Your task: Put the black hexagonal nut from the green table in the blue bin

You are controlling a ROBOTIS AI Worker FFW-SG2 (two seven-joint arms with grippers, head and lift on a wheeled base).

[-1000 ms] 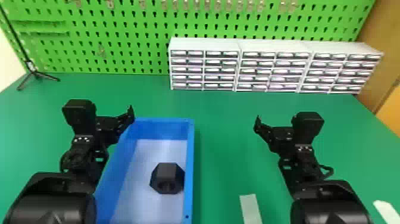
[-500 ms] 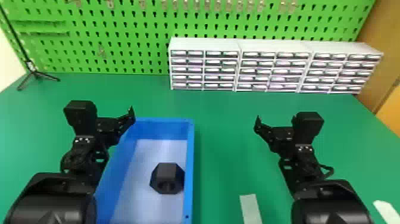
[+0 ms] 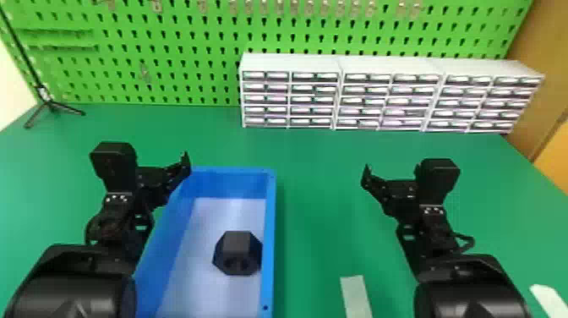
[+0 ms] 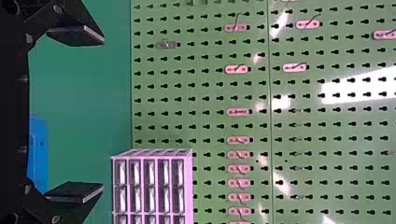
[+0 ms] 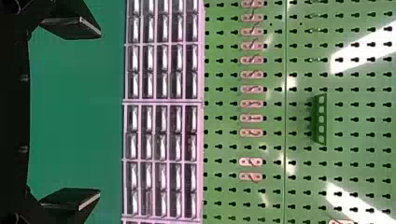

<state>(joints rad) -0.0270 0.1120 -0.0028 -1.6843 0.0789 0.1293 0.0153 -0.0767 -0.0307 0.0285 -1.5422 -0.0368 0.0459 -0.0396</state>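
Head view: left hand [image 3: 155, 182] spread wide.

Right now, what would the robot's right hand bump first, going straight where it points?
Probably the white drawers: they stand ahead of its open jaws, across the green table. Whether it dips is unclear, so it might touch the table first.

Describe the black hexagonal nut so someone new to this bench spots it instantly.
On the green table, find the blue bin between the robot's two arms, nearer the left arm. Inside, close to its right-hand wall, sits the nut, a chunky, faceted block. It's black like the arms, but it lies loose on the bin's pale floor.
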